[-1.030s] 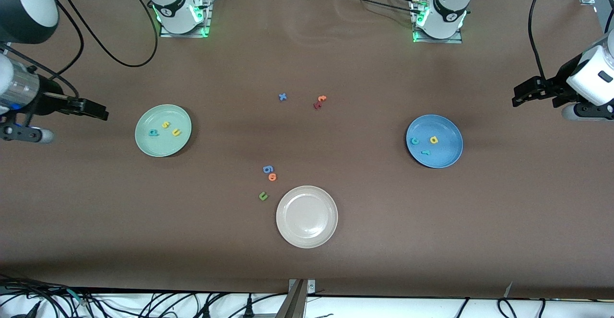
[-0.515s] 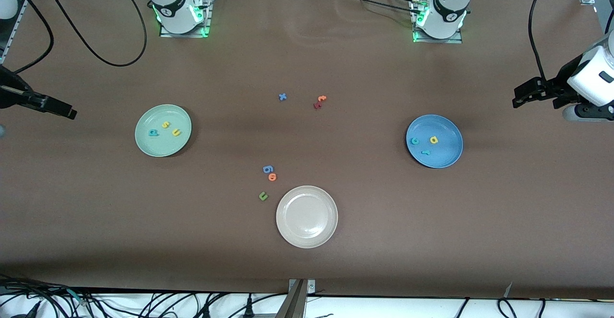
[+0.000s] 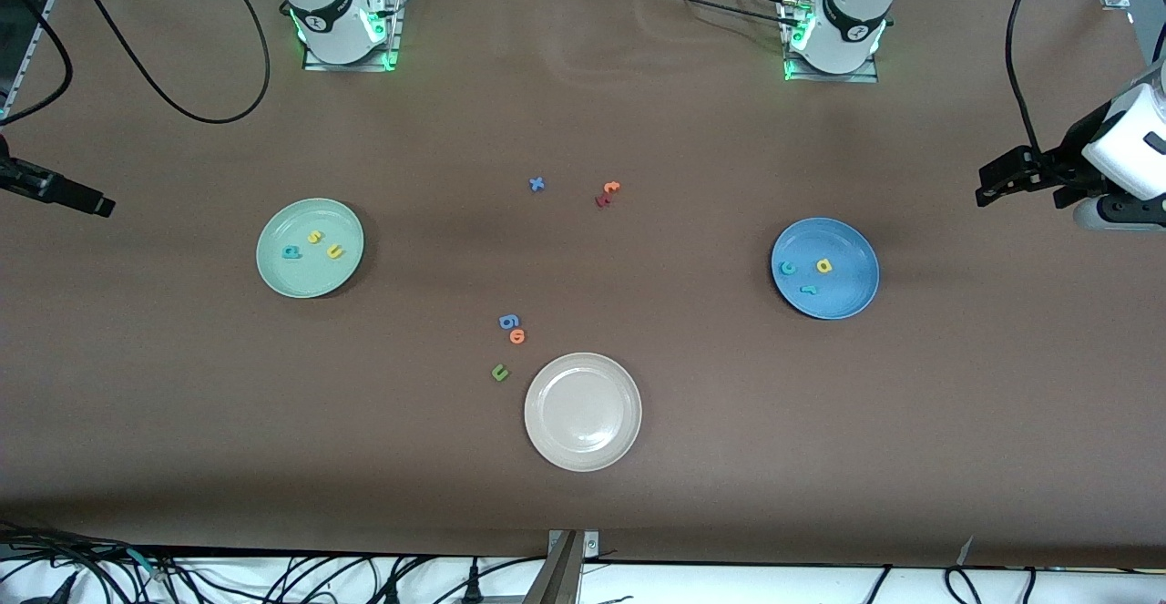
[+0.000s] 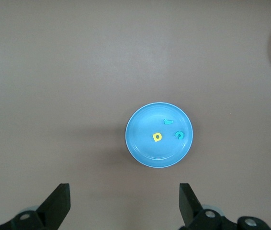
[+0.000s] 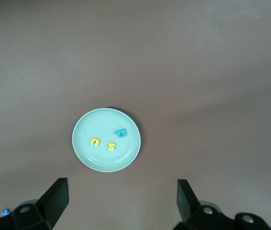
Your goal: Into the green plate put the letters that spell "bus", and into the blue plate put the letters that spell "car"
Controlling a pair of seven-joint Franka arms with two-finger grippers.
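Observation:
The green plate (image 3: 310,278) lies toward the right arm's end of the table and holds the teal b (image 3: 291,252), the yellow s (image 3: 314,238) and the yellow u (image 3: 334,251). The blue plate (image 3: 849,291) lies toward the left arm's end and holds the teal c (image 3: 788,268), the yellow a (image 3: 824,265) and the teal r (image 3: 807,291). My left gripper (image 3: 988,183) hangs open and empty over bare table beside the blue plate (image 4: 140,152). My right gripper (image 3: 96,205) is open and empty over the table's edge, off to the side of the green plate (image 5: 127,154).
A beige-white plate (image 3: 583,454) sits nearest the front camera, mid-table. Beside it lie a dark green u (image 3: 499,372), an orange o (image 3: 517,336) and a blue g-like letter (image 3: 508,321). Farther off are a blue x (image 3: 536,184), an orange t (image 3: 611,187) and a dark red letter (image 3: 601,199).
The right gripper has drawn back from the green plate toward the table's edge at the right arm's end. The left gripper has barely shifted. No letter has moved.

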